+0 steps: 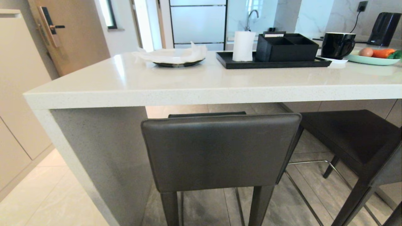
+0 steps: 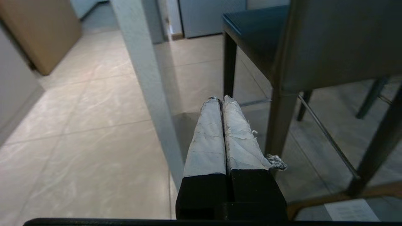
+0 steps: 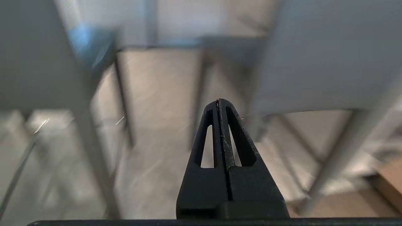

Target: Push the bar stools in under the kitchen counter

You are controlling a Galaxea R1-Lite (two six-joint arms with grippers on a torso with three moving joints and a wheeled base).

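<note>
Dark grey-brown leather covers both bar stools. The nearer stool (image 1: 220, 150) stands dead centre in the head view, its low rectangular backrest facing the camera, smooth and faintly creased, with a stitched edge along the top. Two slim dark legs drop from the backrest's lower corners toward 6 o'clock, and thin metal footrest rods show between them. Its seat reaches forward under the edge of the kitchen counter (image 1: 201, 91), with only a sliver of it showing above the backrest. The second stool (image 1: 355, 138) sits at 3 o'clock from the first, turned at an angle, its flat seat mostly beneath the slab and a metal footrest visible low between its legs.

Thick, glossy white stone forms the counter top, speckled along its front edge, over a grey side panel at 8 o'clock. On it, toward 12 o'clock, rest a black tray (image 1: 273, 64) with a paper roll (image 1: 243, 45) and a black box, and a dark plate (image 1: 177, 63) holding crumpled paper.

Neither arm shows in the head view. The left gripper (image 2: 220, 100) has its taped fingers pressed together, holding nothing, beside the nearer stool's leg. The right gripper (image 3: 218, 102) is likewise closed and empty, low among blurred stool legs.
</note>
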